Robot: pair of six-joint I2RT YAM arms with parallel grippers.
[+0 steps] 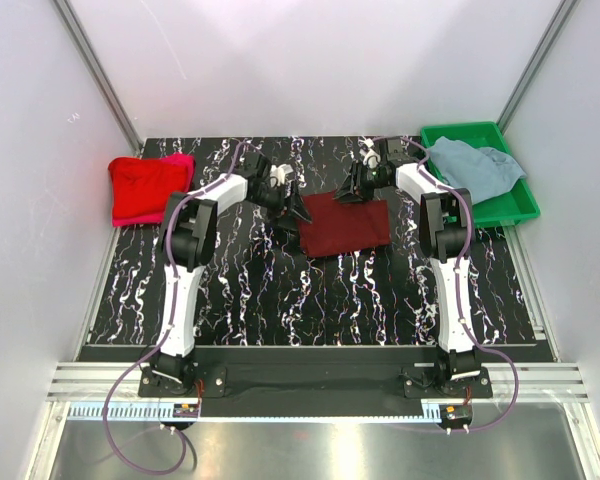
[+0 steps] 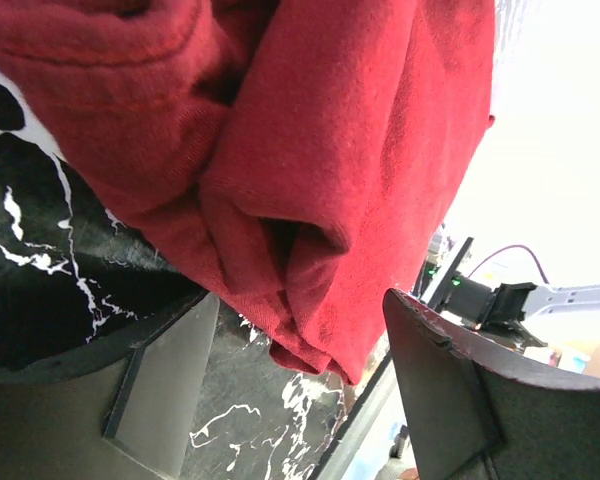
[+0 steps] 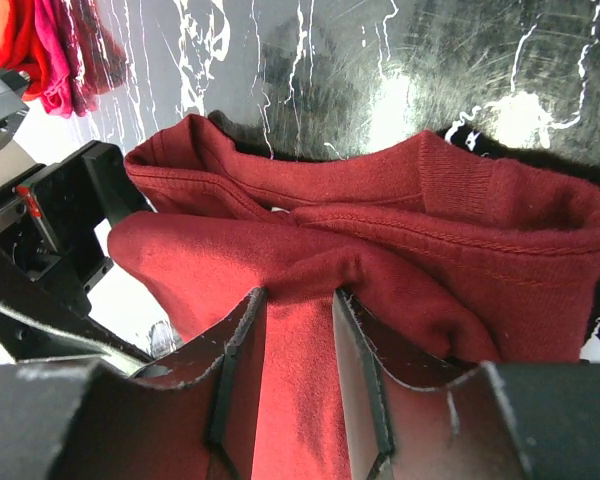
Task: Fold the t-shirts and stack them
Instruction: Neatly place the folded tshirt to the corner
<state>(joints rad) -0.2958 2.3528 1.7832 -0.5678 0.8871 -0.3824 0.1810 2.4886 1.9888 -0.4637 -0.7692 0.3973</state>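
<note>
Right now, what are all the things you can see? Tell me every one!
maroon shirt: one, dark red, bunched up in the middle of the table
red shirt: one, bright red, back left corner of the table
pink shirt: one, pink, peeking out at the far edge of the red shirt
blue shirt: one, grey-blue, lying in the tray
tray: one, green, back right corner
table: one, black with white streaks, under everything
left gripper: one, black, open, at the maroon shirt's left edge
right gripper: one, black, shut on a fold of the maroon shirt
</note>
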